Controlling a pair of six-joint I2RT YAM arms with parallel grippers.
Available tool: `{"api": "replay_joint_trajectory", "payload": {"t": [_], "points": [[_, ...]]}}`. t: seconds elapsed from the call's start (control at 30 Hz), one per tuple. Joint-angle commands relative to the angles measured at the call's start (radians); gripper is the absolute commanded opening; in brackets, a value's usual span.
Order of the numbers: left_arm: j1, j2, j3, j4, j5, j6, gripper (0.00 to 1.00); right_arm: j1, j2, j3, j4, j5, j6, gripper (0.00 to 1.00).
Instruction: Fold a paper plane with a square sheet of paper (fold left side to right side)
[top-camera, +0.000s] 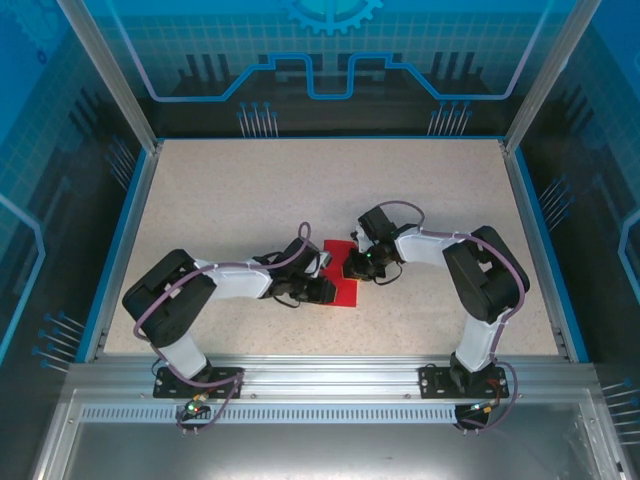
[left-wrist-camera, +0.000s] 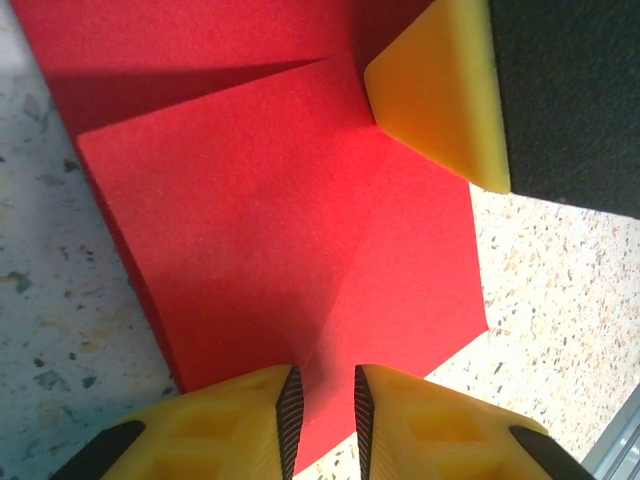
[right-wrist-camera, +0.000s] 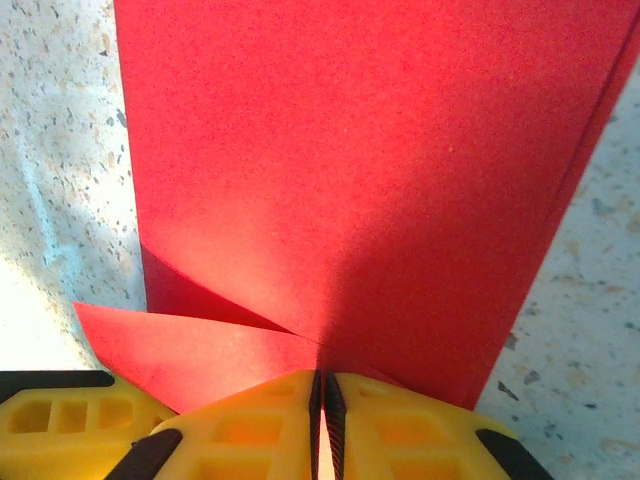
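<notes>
The left arm (top-camera: 235, 280) and right arm (top-camera: 485, 275) have black joints, white links and looping purple cables (top-camera: 137, 318). The left gripper (left-wrist-camera: 322, 405) and right gripper (right-wrist-camera: 321, 400) have yellow fingers (left-wrist-camera: 225, 430) with moulded hollows and black ridged pads (left-wrist-camera: 290, 415).

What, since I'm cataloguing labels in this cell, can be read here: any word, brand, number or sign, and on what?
No readable text anywhere.
The red paper is blank, the speckled table is unmarked, and the blue back panel carries a gear outline and line pattern, no letters.
</notes>
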Motion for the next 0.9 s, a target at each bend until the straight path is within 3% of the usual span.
{"api": "replay_joint_trajectory", "payload": {"t": [0.0, 0.4, 0.87], "points": [[0.005, 0.021, -0.074, -0.045, -0.030, -0.025, 0.26, -0.019, 0.026, -0.016, -0.063, 0.021, -0.036, 0.14], [0.005, -0.003, -0.120, -0.008, -0.017, -0.046, 0.22, -0.012, -0.114, -0.049, -0.012, -0.146, -0.086, 0.13], [0.005, -0.013, -0.115, -0.029, -0.027, -0.041, 0.22, 0.091, -0.013, -0.005, -0.014, -0.151, -0.077, 0.13]]}}
